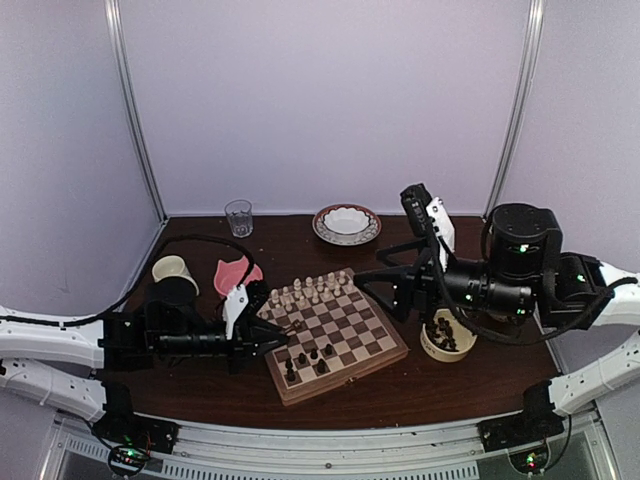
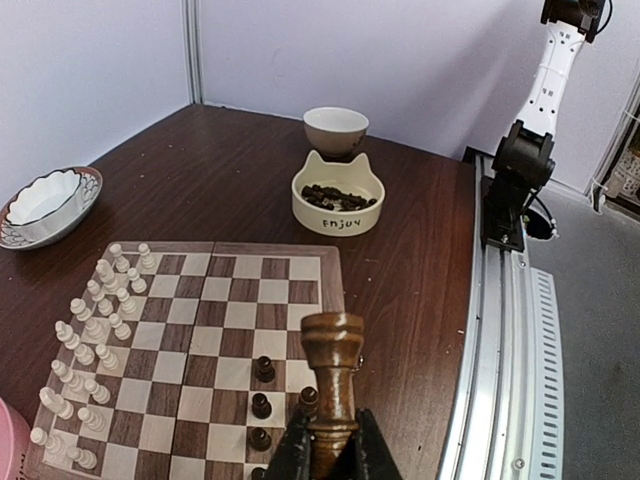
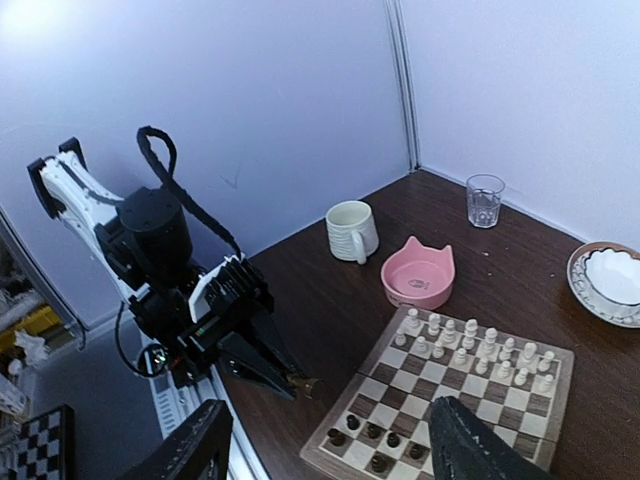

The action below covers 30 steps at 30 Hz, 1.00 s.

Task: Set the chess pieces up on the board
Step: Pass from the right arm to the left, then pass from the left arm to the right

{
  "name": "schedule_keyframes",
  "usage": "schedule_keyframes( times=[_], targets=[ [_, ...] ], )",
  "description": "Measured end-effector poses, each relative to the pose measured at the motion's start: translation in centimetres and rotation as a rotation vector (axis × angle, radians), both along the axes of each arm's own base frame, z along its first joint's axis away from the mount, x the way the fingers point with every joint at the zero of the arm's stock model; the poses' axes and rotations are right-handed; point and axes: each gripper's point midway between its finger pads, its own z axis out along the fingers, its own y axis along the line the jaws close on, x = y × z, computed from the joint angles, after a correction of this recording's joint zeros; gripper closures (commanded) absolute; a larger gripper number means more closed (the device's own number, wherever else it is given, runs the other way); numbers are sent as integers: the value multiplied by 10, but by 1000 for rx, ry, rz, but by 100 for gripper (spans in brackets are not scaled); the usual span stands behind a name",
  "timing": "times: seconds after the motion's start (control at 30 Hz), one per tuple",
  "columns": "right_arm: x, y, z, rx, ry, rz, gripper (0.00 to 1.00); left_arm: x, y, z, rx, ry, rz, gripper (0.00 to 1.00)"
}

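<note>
One board, dark tabletop, pale walls

We find the left gripper low and level, clamped on a dark piece; right gripper raised, jaws apart.

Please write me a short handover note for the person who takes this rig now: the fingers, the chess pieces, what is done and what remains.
Left gripper: fingers shut on one dark chess piece, held at the board's edge.
Right gripper: fingers open, empty, raised above the board.
Done: a few dark pieces stand on the board; the cream pieces fill two rows on the opposite side.
Left: place the held piece, then the dark ones lying in the cat-shaped bowl.
</note>
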Motion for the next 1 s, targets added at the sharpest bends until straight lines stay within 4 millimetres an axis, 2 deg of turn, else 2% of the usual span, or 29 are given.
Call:
schedule_keyframes(
  times=[0.1, 0.23, 0.27, 0.43, 0.6, 0.7, 0.87, 1.0],
  targets=[
    [4, -3, -16, -115, -79, -3, 28, 0, -1, -5, 17, 10, -2, 100],
    [10, -2, -71, -339, -185, 16, 29, 1, -3, -11, 41, 22, -3, 100],
    [10, -1, -79, -377, -203, 28, 30, 1, -4, -12, 46, 24, -3, 100],
    [5, 11, -96, -529, -363, 129, 32, 2, -6, -15, 58, 33, -1, 100],
    [-29, 39, -104, -629, -615, 286, 33, 4, -8, -19, 71, 39, 3, 100],
    [-43, 58, -120, -712, -754, 340, 33, 5, -10, -22, 83, 45, 4, 100],
    [-41, 80, -161, -894, -894, 360, 35, 6, -12, -25, 91, 49, 3, 100],
    [-28, 88, -170, -976, -948, 310, 36, 6, -12, -26, 95, 52, 3, 100]
  ],
)
